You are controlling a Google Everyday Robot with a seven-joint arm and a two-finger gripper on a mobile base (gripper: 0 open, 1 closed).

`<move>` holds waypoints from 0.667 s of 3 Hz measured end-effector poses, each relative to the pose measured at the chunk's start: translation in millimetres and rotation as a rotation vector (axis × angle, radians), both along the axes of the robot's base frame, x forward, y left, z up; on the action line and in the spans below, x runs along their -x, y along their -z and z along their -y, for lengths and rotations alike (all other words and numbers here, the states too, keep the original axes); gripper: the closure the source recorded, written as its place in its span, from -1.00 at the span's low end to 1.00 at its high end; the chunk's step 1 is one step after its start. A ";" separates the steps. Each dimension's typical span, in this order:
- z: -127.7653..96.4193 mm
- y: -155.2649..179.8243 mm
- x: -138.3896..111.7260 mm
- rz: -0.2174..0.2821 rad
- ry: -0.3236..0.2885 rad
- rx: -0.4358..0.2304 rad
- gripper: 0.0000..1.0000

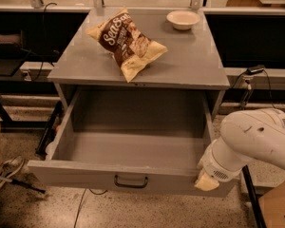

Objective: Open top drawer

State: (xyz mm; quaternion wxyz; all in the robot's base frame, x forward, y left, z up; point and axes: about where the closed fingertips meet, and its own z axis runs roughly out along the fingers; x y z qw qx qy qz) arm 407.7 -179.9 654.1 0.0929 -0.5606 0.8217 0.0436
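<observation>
Top drawer (133,148) interior free from above; claw (206,182) seemingly crowds one front corner.

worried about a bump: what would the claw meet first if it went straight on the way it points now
Probably the top drawer: the claw points down-left at the right end of its front panel and looks to be against it, though depth is unclear.

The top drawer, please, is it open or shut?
Open: the top drawer is pulled out, inside showing; the hand is at its front's right end.
</observation>
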 end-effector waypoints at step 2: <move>-0.3 -0.9 0.9 0.001 -0.002 0.002 -0.78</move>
